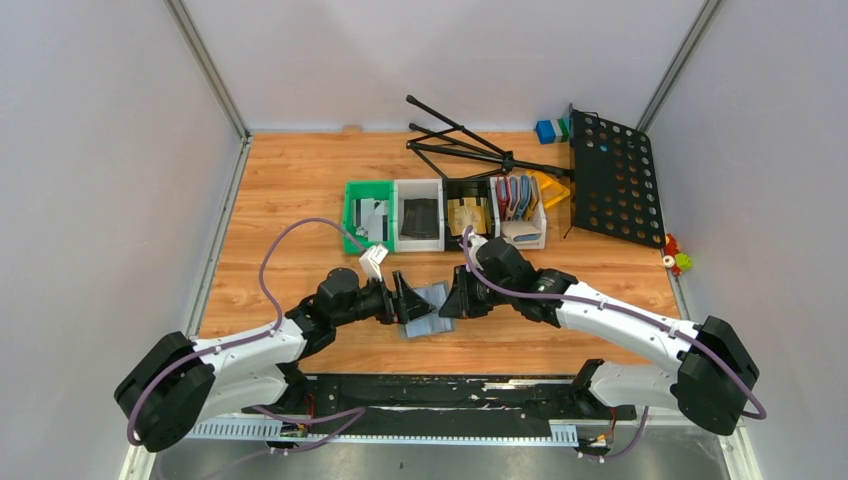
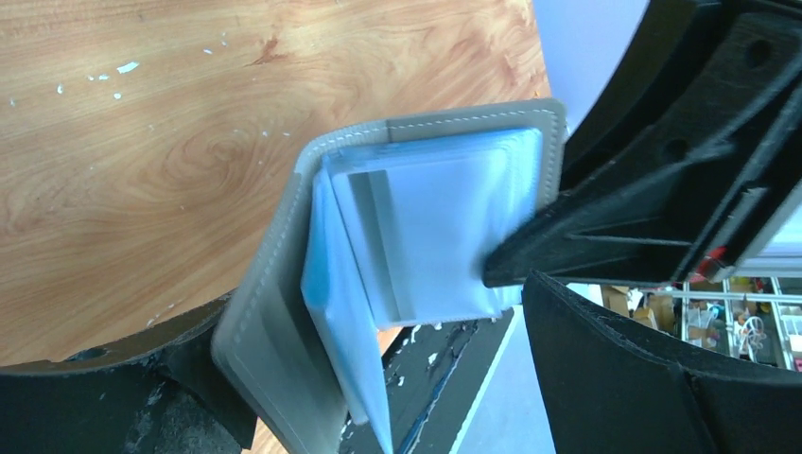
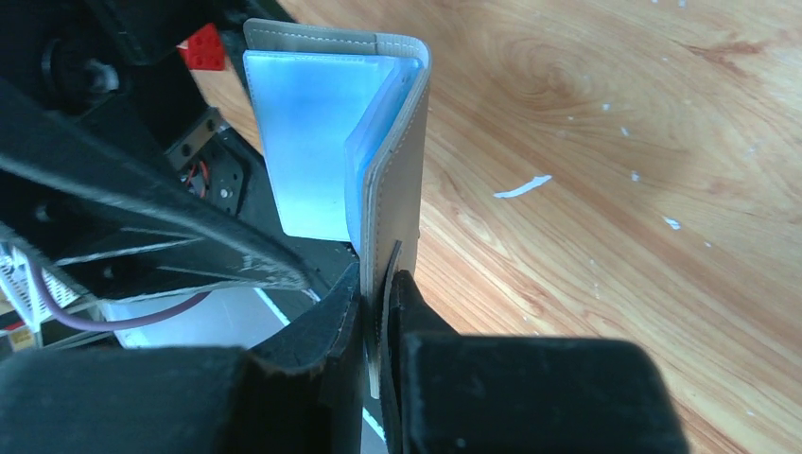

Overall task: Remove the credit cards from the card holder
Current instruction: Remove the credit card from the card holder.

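Observation:
The grey-blue card holder is held up off the table between my two grippers, folded partly open. In the left wrist view the card holder shows pale blue inner pockets, with a whitish credit card that has a grey stripe tucked in the far flap. My right gripper is shut on that flap's edge, its jaws pinched together. My left gripper is open around the holder. One of its fingers lies against the near flap's outer side and the other finger stands well apart.
A row of small bins stands behind: a green bin, a white bin with a black flat item, a black bin with a tan item, and a white bin with red and blue holders. A black perforated stand and tripod legs lie at back right.

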{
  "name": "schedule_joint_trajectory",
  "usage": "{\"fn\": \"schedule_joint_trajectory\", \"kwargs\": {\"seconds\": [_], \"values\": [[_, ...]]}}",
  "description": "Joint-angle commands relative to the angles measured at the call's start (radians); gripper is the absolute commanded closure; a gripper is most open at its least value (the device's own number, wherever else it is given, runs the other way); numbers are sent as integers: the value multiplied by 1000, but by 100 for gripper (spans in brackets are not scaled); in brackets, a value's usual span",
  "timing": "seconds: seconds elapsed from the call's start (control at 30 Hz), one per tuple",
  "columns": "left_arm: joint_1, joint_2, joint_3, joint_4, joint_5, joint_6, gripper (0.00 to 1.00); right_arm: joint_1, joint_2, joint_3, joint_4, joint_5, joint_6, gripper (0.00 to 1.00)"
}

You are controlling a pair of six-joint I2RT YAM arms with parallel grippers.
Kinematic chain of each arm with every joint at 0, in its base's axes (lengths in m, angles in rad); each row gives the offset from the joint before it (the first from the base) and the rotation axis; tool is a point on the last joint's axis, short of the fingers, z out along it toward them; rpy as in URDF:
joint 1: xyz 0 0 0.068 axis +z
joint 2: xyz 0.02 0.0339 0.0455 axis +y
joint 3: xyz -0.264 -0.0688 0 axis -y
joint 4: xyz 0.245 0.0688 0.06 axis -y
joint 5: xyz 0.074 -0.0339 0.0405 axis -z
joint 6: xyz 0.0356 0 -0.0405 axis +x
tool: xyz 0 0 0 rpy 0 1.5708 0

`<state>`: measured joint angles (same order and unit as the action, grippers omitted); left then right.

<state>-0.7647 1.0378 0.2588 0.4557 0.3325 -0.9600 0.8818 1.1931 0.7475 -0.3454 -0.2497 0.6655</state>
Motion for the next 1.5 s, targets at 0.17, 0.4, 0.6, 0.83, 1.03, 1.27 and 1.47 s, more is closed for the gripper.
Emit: {"fn": "schedule_joint_trajectory", "kwargs": {"seconds": [0.17, 0.4, 0.6, 0.83, 1.03, 1.27, 1.47], "values": [[4, 18, 21, 65, -17, -25, 0, 1, -33, -10, 131, -104, 8, 100], [4, 31, 19, 81, -16, -34, 8, 5, -30, -11, 153, -132, 8, 98], [4, 67, 25, 79, -16, -32, 27, 6, -34, -19, 187, -175, 3, 94], [7, 116, 24, 140, 3, -57, 48, 6, -38, -33, 188, -161, 7, 84], [13, 128, 21, 139, -1, -61, 66, 6, -23, -51, 196, -153, 23, 77], [16, 130, 13, 143, -2, -63, 73, 6, -32, -52, 190, -141, 23, 59], [19, 118, 2, 144, -3, -68, 84, 6, -58, -62, 178, -133, 25, 54]]}}
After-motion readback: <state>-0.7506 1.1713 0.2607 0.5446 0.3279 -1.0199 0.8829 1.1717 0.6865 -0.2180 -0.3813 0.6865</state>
